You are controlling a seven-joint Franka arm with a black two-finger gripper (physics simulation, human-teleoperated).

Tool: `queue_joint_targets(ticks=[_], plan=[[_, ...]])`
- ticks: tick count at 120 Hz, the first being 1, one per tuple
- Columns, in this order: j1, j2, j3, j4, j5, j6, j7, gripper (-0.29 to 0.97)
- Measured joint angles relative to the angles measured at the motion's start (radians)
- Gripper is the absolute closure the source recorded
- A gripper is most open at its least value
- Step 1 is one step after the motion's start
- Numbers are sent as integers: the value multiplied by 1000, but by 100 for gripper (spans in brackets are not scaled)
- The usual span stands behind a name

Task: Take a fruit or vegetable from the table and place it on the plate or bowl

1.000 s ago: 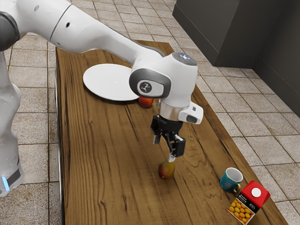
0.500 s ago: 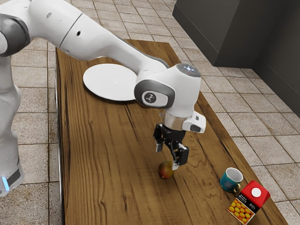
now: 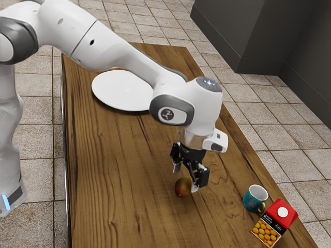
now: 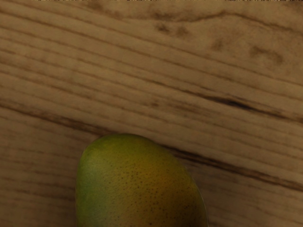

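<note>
Wrist view shows you the green-orange mango point(image 4: 139, 184) lying on the brown wooden table point(image 3: 119, 170), right under your black two-finger gripper point(image 3: 186, 179), whose fingers stand spread. Beyond the mango, well apart, sits the round white plate point(image 3: 121, 90).

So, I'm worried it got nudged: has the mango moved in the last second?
No. The mango lies in the same spot, just as far from the teal cup as before.

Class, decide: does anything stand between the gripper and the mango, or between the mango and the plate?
Nothing visible. The gripper hangs directly over the mango, and bare table runs from it toward the plate, though the arm hides part.
</note>
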Motion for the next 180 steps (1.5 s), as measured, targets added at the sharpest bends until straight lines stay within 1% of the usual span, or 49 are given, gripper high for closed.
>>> queue_joint_targets(ticks=[39,75,166,170,180], plan=[[18,1,-1,-11,-1,20,-4,0],[8,1,-1,-24,-1,30,-7,0],[8,45,-10,-36,-1,62,-10,0],[9,45,-11,-37,-1,63,-10,3],[9,44,-11,-37,-1,64,-11,21]])
